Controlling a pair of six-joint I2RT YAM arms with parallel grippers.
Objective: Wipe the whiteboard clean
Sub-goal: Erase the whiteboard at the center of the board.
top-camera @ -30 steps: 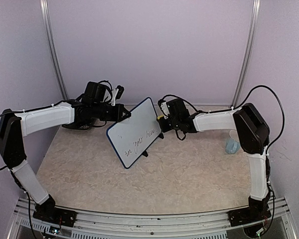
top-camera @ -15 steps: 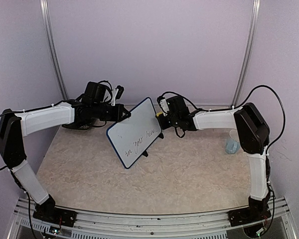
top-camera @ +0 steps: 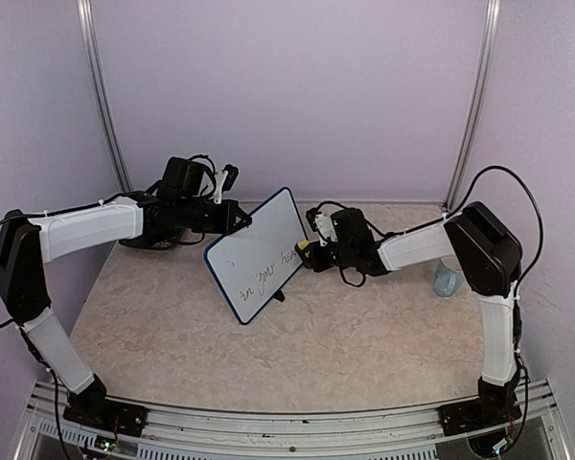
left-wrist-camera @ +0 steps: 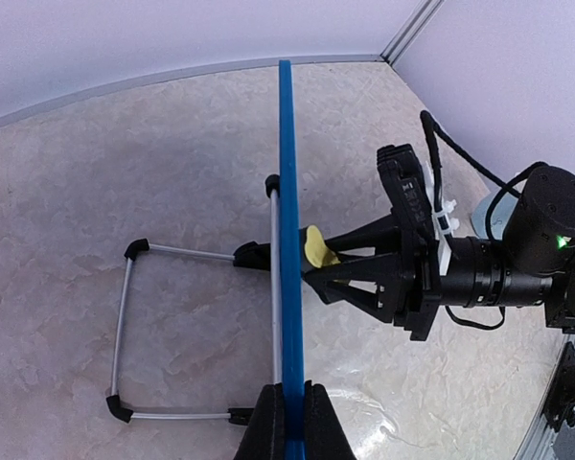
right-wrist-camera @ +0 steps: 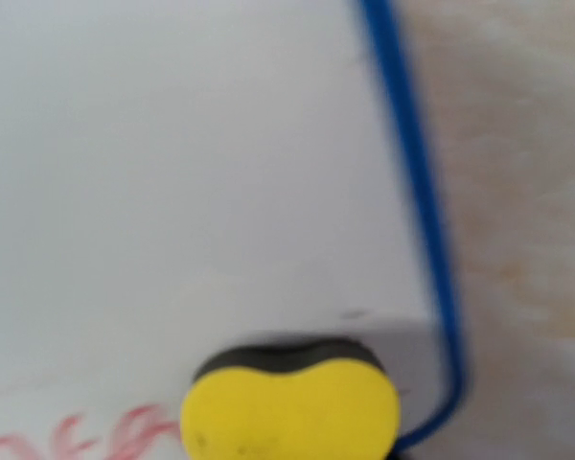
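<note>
Though glossy white, blue-framed whiteboard (top-camera: pixel 252 251) with handwriting

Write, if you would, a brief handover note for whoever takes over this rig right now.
Left gripper: shut on the whiteboard frame, holding it upright.
Right gripper: shut on the yellow sponge, at the board's face near one corner.
Done: sponge picked up and brought to the board.
Left: the writing is unerased; wipe the sponge across it until the face is clean.

The whiteboard (top-camera: pixel 259 257) stands mid-table (top-camera: pixel 345 335), toward the far edge. The left tool (top-camera: pixel 240 220) is on its top edge. The right tool (top-camera: pixel 309 251) has a sponge (top-camera: pixel 303 247) against its right end. A cup (top-camera: pixel 448 278) sits near the right edge.
</note>
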